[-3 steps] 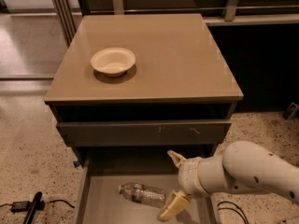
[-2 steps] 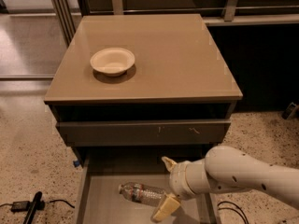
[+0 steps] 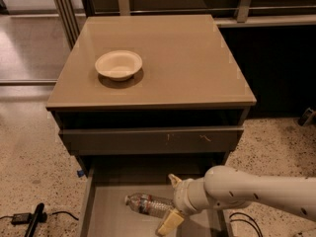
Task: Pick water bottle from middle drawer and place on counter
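We begin with the counter (image 3: 187, 58), which looks as it did a second ago: glossy and bare but for the pale bowl (image 3: 118, 64) on its left half, so nothing has been placed there yet. Below it the middle drawer (image 3: 109, 220) stands pulled out, as before.

What has changed is the arm (image 3: 256, 191). Over the last second it has moved mainly downward into the drawer, keeping the gripper (image 3: 169, 204) at the water bottle's base end. The two tan fingers are spread wide, one beyond the bottle and one on our side of it. The base seems to lie between them, and we see no pinch yet. We judge the reach nearly done, with closing, lifting and setting down all left to do.

The bottle itself has not budged. It lies on its side on the drawer floor, white cap pointing left, base toward the gripper. It is small, clear and ribbed, with a red-and-dark label band around its waist. Thin round plastic like this may roll or buckle under a careless squeeze.
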Controlling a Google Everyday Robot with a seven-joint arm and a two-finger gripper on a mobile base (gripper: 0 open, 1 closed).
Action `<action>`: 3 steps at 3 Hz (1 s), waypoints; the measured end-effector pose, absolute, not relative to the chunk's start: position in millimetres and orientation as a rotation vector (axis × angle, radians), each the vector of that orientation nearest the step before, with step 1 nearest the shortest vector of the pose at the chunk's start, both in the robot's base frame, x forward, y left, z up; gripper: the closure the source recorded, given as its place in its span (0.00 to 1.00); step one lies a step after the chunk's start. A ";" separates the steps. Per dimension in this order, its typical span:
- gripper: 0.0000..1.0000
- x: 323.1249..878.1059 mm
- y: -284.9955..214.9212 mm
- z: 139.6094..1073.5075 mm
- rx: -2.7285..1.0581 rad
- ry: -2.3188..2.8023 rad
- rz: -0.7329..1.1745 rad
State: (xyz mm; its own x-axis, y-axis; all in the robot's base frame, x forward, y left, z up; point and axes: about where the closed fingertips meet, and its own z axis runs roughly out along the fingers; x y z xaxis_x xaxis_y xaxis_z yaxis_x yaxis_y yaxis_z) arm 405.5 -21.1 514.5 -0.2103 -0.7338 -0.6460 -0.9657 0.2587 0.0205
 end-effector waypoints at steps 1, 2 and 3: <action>0.00 415.8 -16.4 494.4 -1.501 1.959 0.572; 0.00 423.9 -12.3 477.1 -1.452 1.908 0.579; 0.00 423.9 -12.3 477.2 -1.453 1.908 0.579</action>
